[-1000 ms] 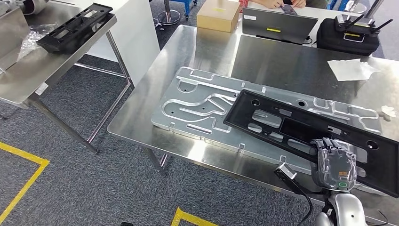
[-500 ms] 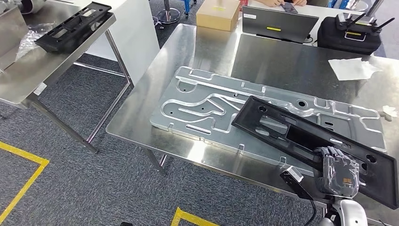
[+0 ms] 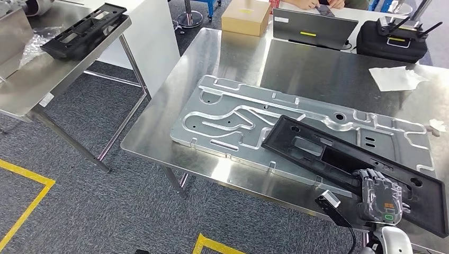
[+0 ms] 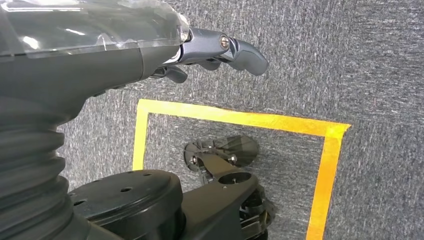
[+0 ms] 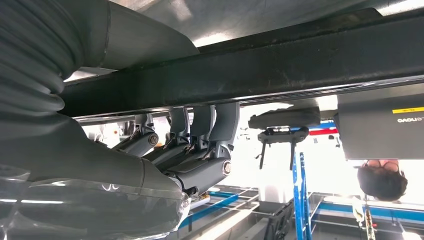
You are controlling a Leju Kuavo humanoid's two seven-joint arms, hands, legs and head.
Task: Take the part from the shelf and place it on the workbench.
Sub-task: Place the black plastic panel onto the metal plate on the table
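The right hand [image 3: 378, 197] grips the near long edge of the long black plastic frame part [image 3: 339, 159], which is held slantwise above the grey machined aluminium plate [image 3: 227, 114] on the steel table [image 3: 233, 53].

The machined plate [image 3: 249, 124] lies on the workbench [image 3: 317, 69]; the part [image 3: 339, 156] is held over the plate's right half. Behind the plate stand a cardboard box [image 3: 246, 16], laptop [image 3: 312, 29] and case [image 3: 392, 39]. Left of the workbench, a shelf [image 3: 47, 74] carries another part [image 3: 82, 32].
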